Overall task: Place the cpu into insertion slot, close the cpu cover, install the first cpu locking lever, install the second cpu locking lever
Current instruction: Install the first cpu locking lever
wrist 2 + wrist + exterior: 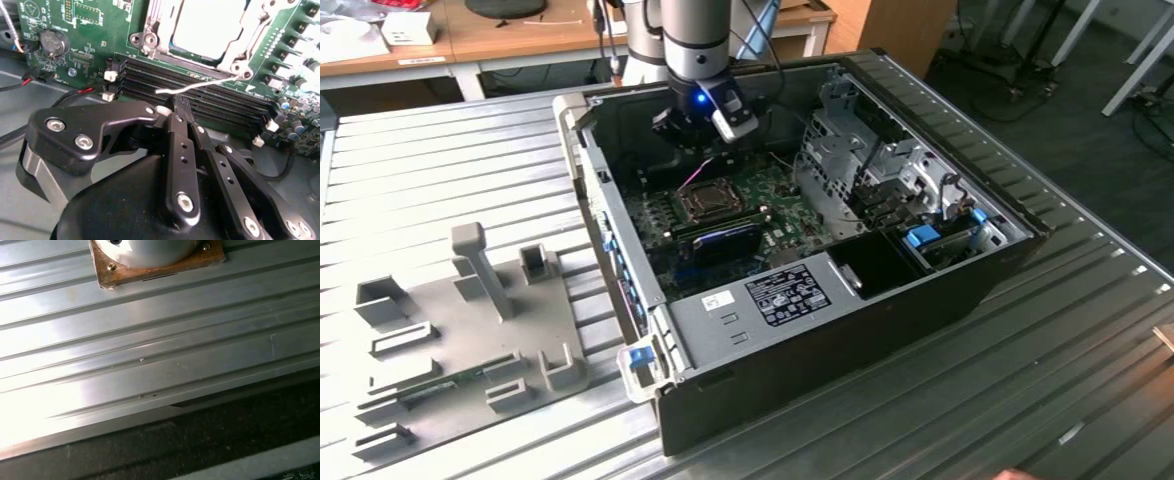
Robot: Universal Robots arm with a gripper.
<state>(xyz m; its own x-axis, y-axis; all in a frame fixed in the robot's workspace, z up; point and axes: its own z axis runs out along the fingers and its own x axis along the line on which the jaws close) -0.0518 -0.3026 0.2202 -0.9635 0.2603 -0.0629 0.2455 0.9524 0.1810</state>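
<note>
The gripper [179, 103] has its two black fingers [181, 150] drawn together, no gap showing between the tips; the tips sit right at a thin wire lever [200, 85], but do not pinch it; the lever juts out over the long black memory slots [220, 102]; past these, away from the fingers, the chip [205, 25] lies on the green board [90, 30], with the silvery cover [240, 40] down around it; in the exterior view the arm reaches into the open computer case [961, 290], near the socket [710, 202].
</note>
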